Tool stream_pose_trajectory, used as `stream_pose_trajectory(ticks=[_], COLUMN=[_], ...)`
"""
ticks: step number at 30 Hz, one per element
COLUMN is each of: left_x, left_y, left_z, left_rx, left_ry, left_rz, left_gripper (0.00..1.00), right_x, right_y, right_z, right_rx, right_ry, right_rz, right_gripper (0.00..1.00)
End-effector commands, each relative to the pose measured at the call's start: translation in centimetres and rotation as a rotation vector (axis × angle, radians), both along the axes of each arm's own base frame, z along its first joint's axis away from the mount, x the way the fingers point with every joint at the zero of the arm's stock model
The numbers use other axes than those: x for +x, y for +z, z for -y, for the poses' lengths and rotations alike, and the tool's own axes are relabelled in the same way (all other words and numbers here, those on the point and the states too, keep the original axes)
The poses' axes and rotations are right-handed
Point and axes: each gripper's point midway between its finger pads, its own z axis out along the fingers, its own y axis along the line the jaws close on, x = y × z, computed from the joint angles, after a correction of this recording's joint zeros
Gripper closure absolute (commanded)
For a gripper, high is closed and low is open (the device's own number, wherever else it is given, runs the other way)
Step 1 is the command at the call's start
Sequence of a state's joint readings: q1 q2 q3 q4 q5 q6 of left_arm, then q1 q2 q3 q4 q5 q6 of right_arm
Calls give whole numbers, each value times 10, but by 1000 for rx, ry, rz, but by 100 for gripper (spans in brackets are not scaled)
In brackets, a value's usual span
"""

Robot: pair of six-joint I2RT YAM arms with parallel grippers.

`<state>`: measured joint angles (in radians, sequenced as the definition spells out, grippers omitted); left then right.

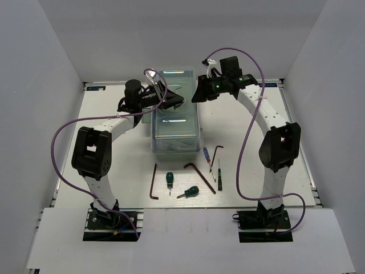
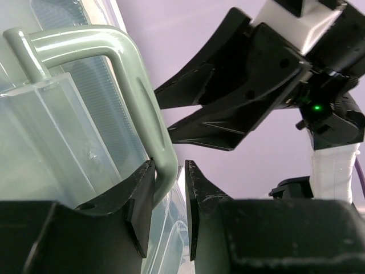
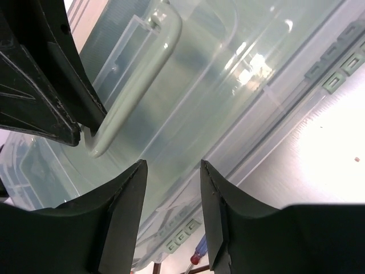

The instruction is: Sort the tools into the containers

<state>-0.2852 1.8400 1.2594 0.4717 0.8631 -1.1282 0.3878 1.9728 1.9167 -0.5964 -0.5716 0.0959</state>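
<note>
Left gripper (image 2: 170,171) has its jaws apart around the pale green handle (image 2: 134,74) of the toolbox (image 1: 175,128). The bar lies against one finger, with a sliver of gap to the other, so it is straddled rather than clamped. That placement looks like preparation to lift or swing the translucent lid (image 3: 228,74), since the containers cannot take anything while shut.

Opposite it, the right gripper (image 3: 174,171) hangs over the lid with its jaws parted and nothing between them. It is probably waiting to steady the box or help with the opening (a judgement only).

What the toolbox holds cannot be told through the cloudy plastic.

All the tools lie out on the table (image 1: 131,171), near the box's front end. They are three hex keys (image 1: 153,182), two green-handled screwdrivers (image 1: 169,181) and two thin precision screwdrivers (image 1: 207,160). None has been sorted yet.
</note>
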Motion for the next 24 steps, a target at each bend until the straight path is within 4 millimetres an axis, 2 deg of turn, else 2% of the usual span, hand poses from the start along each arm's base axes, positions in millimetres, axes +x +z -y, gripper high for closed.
stream_pose_trajectory(ticks=[1, 7, 12, 18, 24], left_x=[-36, -37, -35, -34, -34], left_y=[42, 34, 30, 29, 29], left_z=[4, 4, 4, 5, 5], left_rx=[-47, -42, -40, -46, -46], left_ry=[-131, -140, -140, -140, -140], left_rz=[111, 93, 84, 85, 85], left_gripper=[64, 64, 64, 64, 64], right_x=[-1, -3, -6, -6, 0], right_y=[40, 39, 50, 62, 48], right_z=[-5, -16, -24, -20, -27], right_rx=[14, 61, 111, 127, 137], right_ry=[7, 14, 29, 18, -3], right_rz=[143, 70, 55, 71, 17], right_gripper=[52, 52, 52, 53, 53])
